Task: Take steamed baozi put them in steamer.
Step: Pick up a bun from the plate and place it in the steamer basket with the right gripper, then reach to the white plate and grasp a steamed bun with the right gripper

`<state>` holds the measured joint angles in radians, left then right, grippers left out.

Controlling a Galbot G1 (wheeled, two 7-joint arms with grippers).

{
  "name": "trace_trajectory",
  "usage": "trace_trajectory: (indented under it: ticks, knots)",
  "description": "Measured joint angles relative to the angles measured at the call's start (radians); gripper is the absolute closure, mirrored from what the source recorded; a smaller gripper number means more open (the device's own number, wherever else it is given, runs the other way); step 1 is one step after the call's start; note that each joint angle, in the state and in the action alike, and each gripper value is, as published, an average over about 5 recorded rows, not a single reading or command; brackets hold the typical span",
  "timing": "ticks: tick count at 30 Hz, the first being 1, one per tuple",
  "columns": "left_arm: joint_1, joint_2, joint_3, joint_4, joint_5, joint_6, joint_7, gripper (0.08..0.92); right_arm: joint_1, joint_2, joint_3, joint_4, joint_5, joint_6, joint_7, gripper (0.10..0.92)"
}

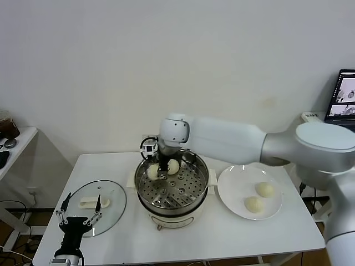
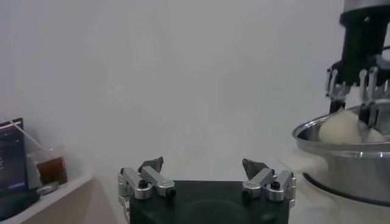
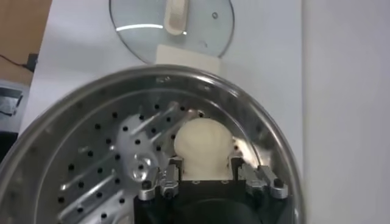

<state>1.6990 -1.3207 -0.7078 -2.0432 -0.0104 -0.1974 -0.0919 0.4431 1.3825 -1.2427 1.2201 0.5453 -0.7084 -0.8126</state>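
The steamer [image 1: 191,194] stands mid-table, a shiny pot with a perforated floor on a cream base. My right gripper [image 1: 161,170] reaches down into its back left part. In the right wrist view the gripper [image 3: 205,160] is shut on a cream-white baozi [image 3: 203,141] that rests on the perforated floor by the wall [image 3: 268,146]. This baozi [image 1: 152,172] and a second one [image 1: 174,166] beside it lie inside the steamer. Two more baozi [image 1: 265,190] [image 1: 254,204] lie on the white plate [image 1: 233,188] to the right. My left gripper [image 1: 82,203] is open and empty at the front left.
The glass lid [image 1: 113,208] with its white handle [image 1: 94,201] lies flat on the table, left of the steamer, under my left gripper. It also shows in the right wrist view [image 3: 207,30]. A side table [image 1: 14,145] stands far left and a laptop [image 1: 343,94] far right.
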Motion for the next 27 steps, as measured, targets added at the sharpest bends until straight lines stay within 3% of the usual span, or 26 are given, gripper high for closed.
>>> trace_trajectory:
  ticks: [6,14,17,27]
  knots:
    - [-0.001,0.001,0.000,0.000,-0.001,0.000,0.000,0.177,-0.017,0.017,-0.001,-0.011,0.002,-0.008,0.002,0.497]
    - [-0.002,-0.001,0.000,-0.001,-0.001,0.001,0.000,0.177,0.003,0.002,0.000,0.008,-0.005,-0.013,-0.023,0.264]
    - [-0.002,0.000,0.000,-0.004,0.000,0.002,0.000,0.177,0.026,-0.022,0.003,0.033,-0.010,-0.013,-0.046,0.212]
    - [-0.003,0.004,0.005,-0.005,0.003,0.003,0.002,0.177,0.146,-0.244,0.025,0.195,-0.098,0.079,-0.228,0.203]
